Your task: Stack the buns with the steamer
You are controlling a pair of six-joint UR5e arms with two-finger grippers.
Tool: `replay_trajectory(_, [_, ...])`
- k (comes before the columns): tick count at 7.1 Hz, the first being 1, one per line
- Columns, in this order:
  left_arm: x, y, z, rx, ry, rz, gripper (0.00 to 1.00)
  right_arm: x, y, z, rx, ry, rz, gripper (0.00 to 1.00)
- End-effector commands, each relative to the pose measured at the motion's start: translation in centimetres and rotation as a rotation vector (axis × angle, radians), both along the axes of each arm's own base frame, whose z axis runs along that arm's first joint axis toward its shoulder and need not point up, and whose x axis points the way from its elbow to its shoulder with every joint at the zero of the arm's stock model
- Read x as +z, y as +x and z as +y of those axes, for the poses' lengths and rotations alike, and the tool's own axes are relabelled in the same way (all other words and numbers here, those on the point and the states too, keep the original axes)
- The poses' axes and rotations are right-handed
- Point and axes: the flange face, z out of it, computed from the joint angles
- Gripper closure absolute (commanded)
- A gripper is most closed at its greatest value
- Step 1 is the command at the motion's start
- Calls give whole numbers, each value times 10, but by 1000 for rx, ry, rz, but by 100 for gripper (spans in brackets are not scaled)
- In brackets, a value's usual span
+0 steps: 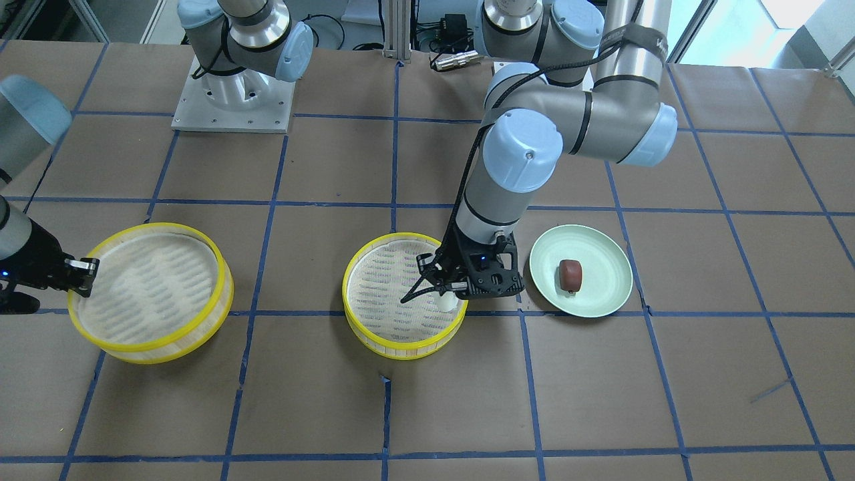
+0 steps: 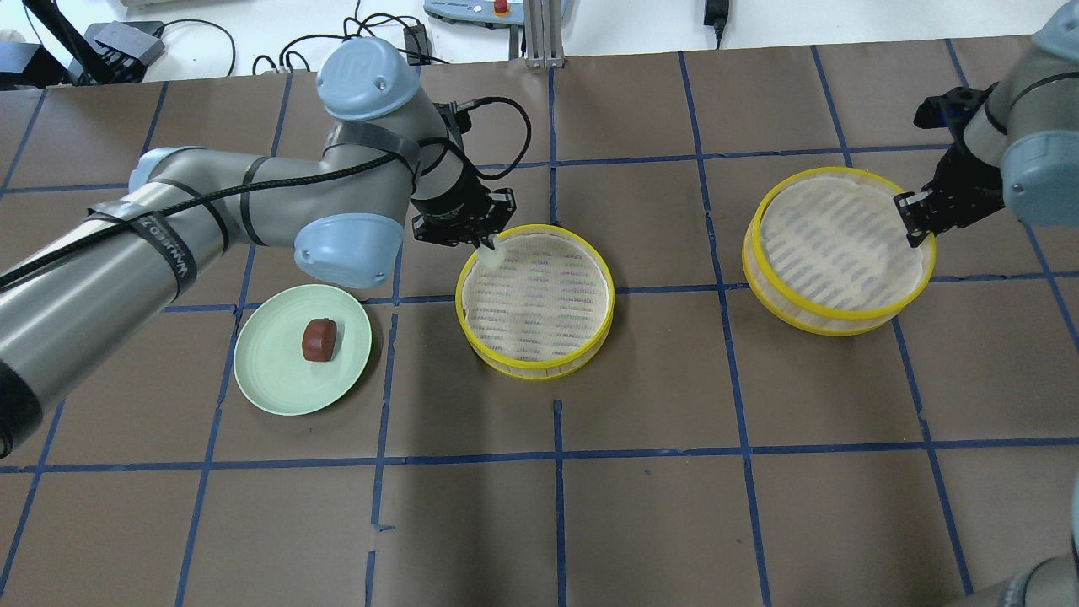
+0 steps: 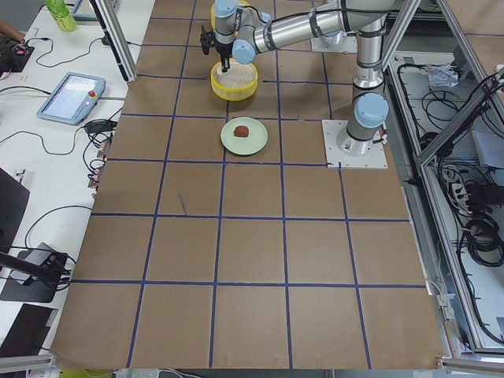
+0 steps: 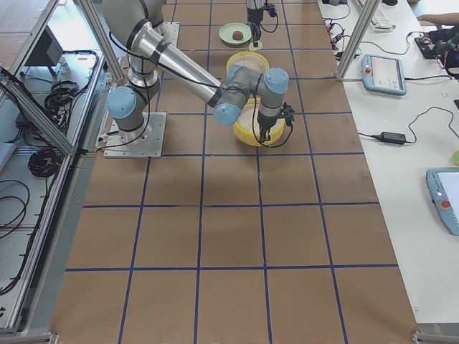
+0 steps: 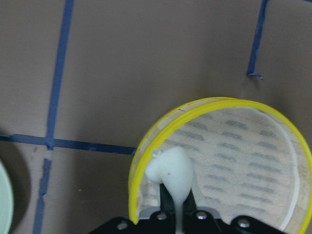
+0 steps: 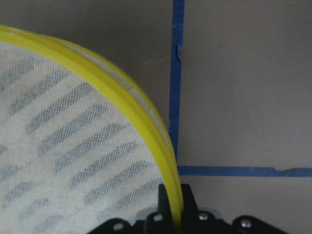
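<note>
My left gripper [image 2: 487,243] is shut on the white bun [image 5: 170,170] and holds it just inside the rim of the middle steamer tray [image 2: 539,303], well above the mesh. The bun does not touch the mesh. The front view shows the white bun [image 1: 446,302] below the left gripper [image 1: 449,291]. The dark reddish-brown bun [image 2: 319,339] lies on the pale green plate [image 2: 278,375] beside that tray. My right gripper [image 2: 915,221] is shut on the yellow rim [image 6: 163,161] of the second steamer tray [image 2: 834,244], which is lifted off the table.
Brown paper with blue tape lines covers the table. The left arm's elbow [image 2: 346,240] is out beyond the plate, on the side away from the middle tray. Both arm bases [image 1: 234,93] stand at the robot's side. Cables lie beyond the table's far edge [image 2: 379,42].
</note>
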Motion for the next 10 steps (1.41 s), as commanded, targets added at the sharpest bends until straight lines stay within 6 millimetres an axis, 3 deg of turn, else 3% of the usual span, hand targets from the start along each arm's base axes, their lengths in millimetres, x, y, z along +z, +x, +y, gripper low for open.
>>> replay_trajectory(1, [-16,-11,2,14,6,5,0,21,3,7,1,15,-8,93])
replay_trajectory(3, [-15,-11,2,9,3,7,0,27,23,7,16,4,-15,96])
replay_trajectory(4, [-8,-10,3,6,-11,5,0,25,61,5,53,11,-37,96])
replay_trajectory(5, [12,4,-2,-58,-62,-10,0,26,105,4,22,16,-35,96])
replay_trajectory(7, [25,112,-16,-160,-87,-125,0,29,220,15,-96,5,-22,95])
replay_trajectory(8, [15,156,-4,-211,-59,-144,0,24,289,28,-203,-13,-17,96])
replay_trajectory(9, [-10,201,10,-261,-15,-142,0,15,347,41,-205,-39,-21,95])
replay_trajectory(10, [-48,247,34,-257,65,-112,0,6,386,52,-194,-39,-21,95])
